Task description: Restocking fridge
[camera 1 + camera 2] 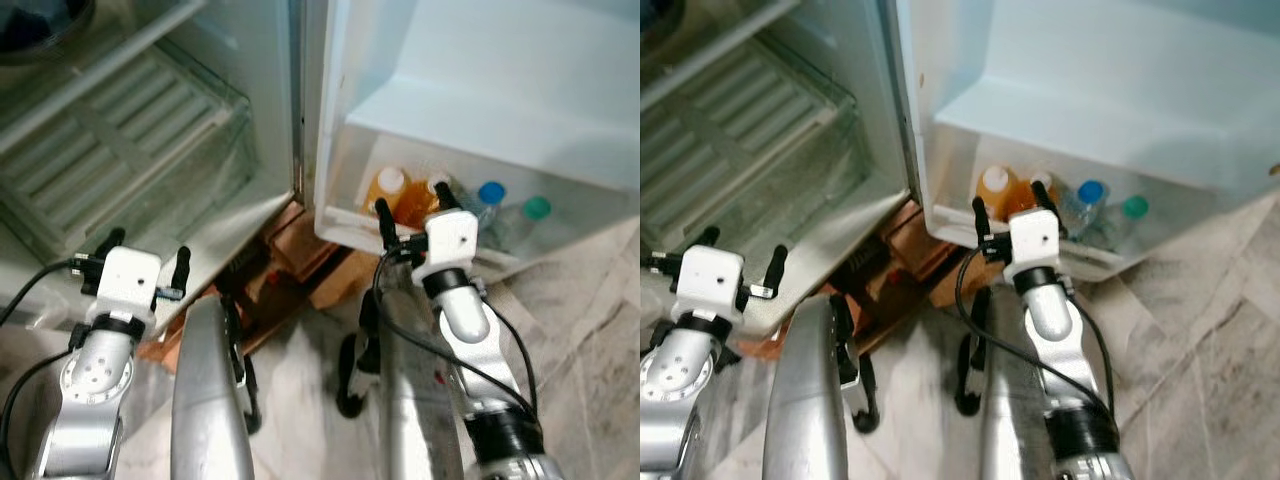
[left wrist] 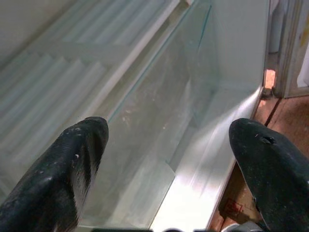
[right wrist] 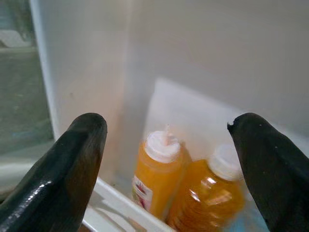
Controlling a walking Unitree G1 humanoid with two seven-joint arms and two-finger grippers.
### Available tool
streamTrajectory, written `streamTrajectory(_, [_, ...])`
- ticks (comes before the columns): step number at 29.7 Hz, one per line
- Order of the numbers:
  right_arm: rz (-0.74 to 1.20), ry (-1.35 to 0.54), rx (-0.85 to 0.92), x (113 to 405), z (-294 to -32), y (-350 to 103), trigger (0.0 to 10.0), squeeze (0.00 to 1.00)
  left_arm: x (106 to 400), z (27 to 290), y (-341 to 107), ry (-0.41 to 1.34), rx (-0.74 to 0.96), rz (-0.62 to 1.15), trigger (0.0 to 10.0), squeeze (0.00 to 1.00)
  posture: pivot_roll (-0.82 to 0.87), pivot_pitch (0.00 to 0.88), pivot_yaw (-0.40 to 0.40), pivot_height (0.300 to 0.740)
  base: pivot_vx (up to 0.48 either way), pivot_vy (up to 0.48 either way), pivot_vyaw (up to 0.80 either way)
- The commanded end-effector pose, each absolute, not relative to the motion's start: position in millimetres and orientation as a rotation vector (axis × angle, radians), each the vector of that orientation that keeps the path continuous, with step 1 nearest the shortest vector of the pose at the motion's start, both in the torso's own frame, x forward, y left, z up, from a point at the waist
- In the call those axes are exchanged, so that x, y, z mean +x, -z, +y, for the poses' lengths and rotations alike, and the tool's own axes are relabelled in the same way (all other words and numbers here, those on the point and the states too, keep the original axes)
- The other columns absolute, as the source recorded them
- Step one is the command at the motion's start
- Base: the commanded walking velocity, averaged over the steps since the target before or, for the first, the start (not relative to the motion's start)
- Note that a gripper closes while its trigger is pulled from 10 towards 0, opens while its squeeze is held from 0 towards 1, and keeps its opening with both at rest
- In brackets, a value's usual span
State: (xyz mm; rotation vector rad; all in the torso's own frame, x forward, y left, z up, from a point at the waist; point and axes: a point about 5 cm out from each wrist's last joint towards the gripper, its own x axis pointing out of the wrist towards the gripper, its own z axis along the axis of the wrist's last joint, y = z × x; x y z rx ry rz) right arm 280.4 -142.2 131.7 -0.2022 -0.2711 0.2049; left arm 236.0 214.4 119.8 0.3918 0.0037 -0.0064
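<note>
Two orange bottles [image 3: 188, 188] beyond right gripper [image 1: 412, 205].

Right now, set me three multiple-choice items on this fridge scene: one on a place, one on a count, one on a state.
1. Where do the orange bottles stand?
A. white door bin
B. glass shelf
C. floor

2. How many bottle caps show in that bin?
A. two
B. four
C. six

3. How is the right hand?
A. shut on a bottle
B. open, holding nothing
C. shut, holding nothing

Answers: 1 A, they sit low in the open door; 2 B, two white, one blue, one green; 3 B, black fingers spread before the bottles.
</note>
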Motion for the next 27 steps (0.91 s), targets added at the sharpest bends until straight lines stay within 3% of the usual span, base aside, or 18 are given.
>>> streamTrajectory(1, [-0.237,-0.209,-0.194,269,-146,-129,10.0,0.00,228,212,-112,0.018,0.375,0.028,10.0,0.00,0.05,0.214,-0.023,0.555,0.000,0.000,0.00])
streamTrajectory(10, [-0.165,-0.104,-0.050,250,-142,-124,10.0,0.00,242,193,-107,0.035,0.314,-0.008,10.0,0.00,0.03,0.093,-0.040,0.555,0.000,0.000,0.00])
streamTrajectory(17, [-0.177,-0.065,-0.023,259,-149,-129,10.0,0.00,265,187,-111,0.047,0.305,-0.052,10.0,0.00,0.00,0.006,-0.040,0.584,0.000,0.000,0.00])
streamTrajectory(27, [-0.166,-0.042,-0.023,269,-156,-131,10.0,0.00,270,188,-112,0.026,0.294,-0.084,10.0,0.00,0.01,0.000,-0.043,0.633,0.000,0.000,0.00])
